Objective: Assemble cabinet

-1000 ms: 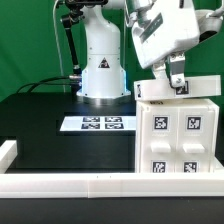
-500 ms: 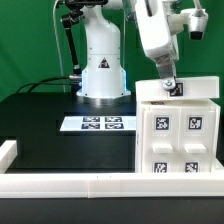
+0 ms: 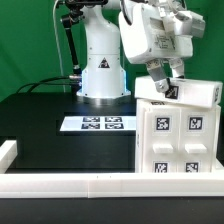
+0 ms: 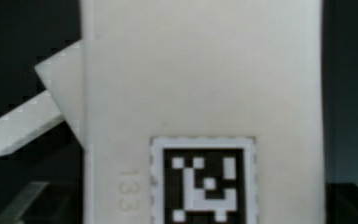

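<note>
Along the bottom edge of the exterior view runs a low white rail, turning up at the lower left corner. Behind it, filling the lower right of the frame, stands the cabinet, a blocky white box whose front shows four square black-and-white tags. To its left, on the black table, lies the marker board, its right end reaching the cabinet's left edge in the picture. Above the cabinet's top panel the gripper comes down tilted, its fingertips at a tagged spot on the top; the fingers are pinching the tilted panel, in plain view below the arm's white housing. Farthest back, in the upper centre, sits the robot base. The wrist view shows a white panel with one tag, blurred, and a tilted white slab at the left.
</note>
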Controlling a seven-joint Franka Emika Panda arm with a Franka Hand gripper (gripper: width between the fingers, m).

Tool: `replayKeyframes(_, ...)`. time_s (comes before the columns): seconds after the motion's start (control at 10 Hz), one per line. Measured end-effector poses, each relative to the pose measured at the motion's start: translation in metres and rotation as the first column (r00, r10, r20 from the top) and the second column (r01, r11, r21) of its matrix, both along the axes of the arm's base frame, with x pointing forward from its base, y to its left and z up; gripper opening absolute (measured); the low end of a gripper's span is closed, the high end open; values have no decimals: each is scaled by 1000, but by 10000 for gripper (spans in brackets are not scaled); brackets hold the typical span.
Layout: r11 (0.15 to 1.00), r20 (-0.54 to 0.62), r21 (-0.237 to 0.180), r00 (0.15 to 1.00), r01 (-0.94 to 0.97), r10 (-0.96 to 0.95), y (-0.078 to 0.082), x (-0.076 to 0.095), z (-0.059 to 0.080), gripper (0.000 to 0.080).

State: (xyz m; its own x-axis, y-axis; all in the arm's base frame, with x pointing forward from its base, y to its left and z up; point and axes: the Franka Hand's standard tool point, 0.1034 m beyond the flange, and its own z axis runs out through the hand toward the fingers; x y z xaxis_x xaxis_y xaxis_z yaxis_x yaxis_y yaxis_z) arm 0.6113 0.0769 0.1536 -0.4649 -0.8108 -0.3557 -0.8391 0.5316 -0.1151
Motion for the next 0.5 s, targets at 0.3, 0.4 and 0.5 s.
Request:
replayKeyframes(0.3, 999, 48, -10, 998, -34, 35, 1, 1, 12, 787)
replayKeyframes(0.4, 1000, 64, 1, 997, -30, 30, 3, 2, 21, 797)
replayKeyframes(0.5, 1000, 81, 13, 996, -26, 25, 5, 4, 30, 797)
